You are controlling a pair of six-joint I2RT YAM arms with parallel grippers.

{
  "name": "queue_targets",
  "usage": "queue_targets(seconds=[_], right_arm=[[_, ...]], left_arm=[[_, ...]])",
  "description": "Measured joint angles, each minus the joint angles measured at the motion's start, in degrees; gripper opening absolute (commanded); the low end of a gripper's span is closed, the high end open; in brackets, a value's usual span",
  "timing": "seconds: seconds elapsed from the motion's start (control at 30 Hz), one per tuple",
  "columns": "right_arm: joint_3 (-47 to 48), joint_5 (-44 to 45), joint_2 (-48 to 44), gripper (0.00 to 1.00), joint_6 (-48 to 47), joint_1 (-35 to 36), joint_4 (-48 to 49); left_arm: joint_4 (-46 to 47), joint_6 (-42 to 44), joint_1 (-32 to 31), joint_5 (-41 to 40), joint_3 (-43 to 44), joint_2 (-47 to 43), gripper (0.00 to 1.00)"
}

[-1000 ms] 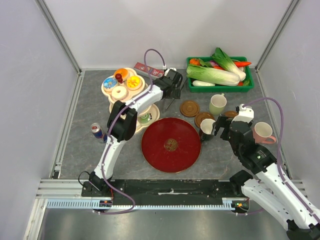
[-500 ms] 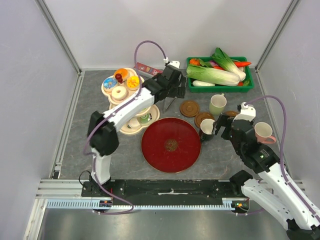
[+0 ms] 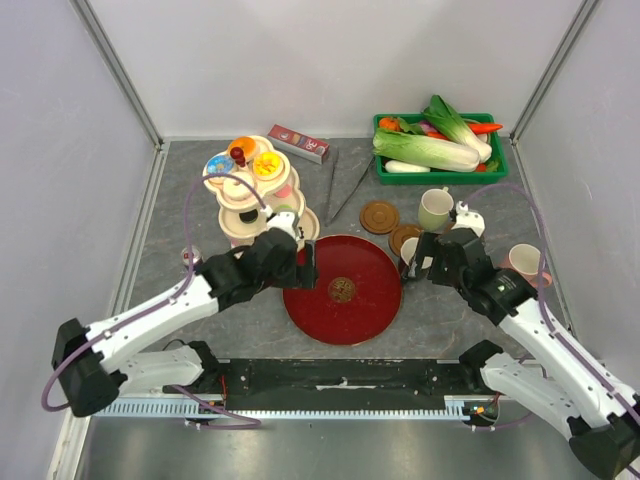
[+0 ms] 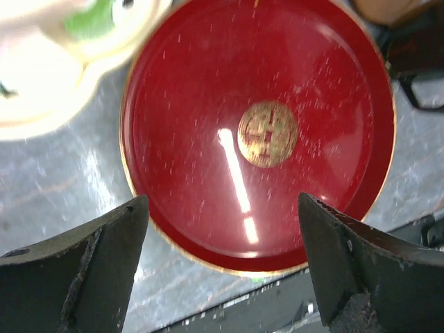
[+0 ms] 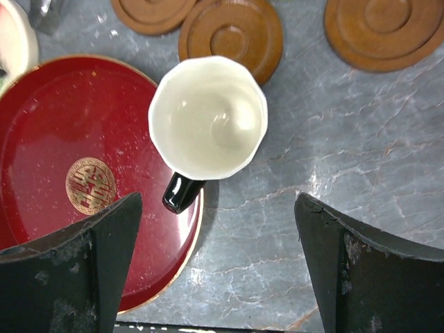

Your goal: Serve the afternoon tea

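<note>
The sweets [image 3: 243, 160] sit on a tiered stand [image 3: 240, 222] in the far-left part of the worktop, donuts on the top tier. In the left wrist view the stand's lower tier is a blur with something green on it.

The black mug [image 5: 208, 118], pale inside, stands upright on the worktop just beside the right rim of the red tray [image 3: 342, 300]. Its handle points toward the near edge and overlaps the tray's rim. The right gripper [image 5: 218, 198] hangs over it, fingers wide apart and clear of the mug. Two coasters [image 5: 232, 35] lie just beyond the mug toward the far edge, one of them partly under its rim in the wrist view. A third coaster [image 5: 385, 28] lies farther toward the right edge.

The green mug [image 3: 435, 208] stands farther back, beside the coasters. A pale mug [image 3: 525, 262] stands near the right edge.

The tray lies at the middle of the worktop, nearer the near edge, with a gold emblem [image 4: 267, 134] at its centre. The left gripper [image 4: 222, 201] hovers over its left part, fingers spread and holding nothing.

A green crate [image 3: 440, 175] of vegetables fills the far-right corner. A red box [image 3: 300, 143] lies at the far edge.
</note>
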Motion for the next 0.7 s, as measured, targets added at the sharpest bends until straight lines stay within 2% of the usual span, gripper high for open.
queue_targets(seconds=[0.17, 0.4, 0.7], right_arm=[[-2.10, -0.68, 5.27, 0.98, 3.10, 2.19, 0.52], [-3.39, 4.72, 9.16, 0.95, 13.86, 10.14, 2.38], [-2.78, 17.38, 19.96, 0.82, 27.69, 19.28, 3.13]], left_arm=[[-2.56, -5.01, -0.90, 2.89, -9.03, -12.22, 0.94], [-2.60, -7.78, -1.14, 5.51, -14.32, -27.74, 0.94], [-5.25, -8.85, -1.14, 6.01, -15.87, -35.08, 0.95]])
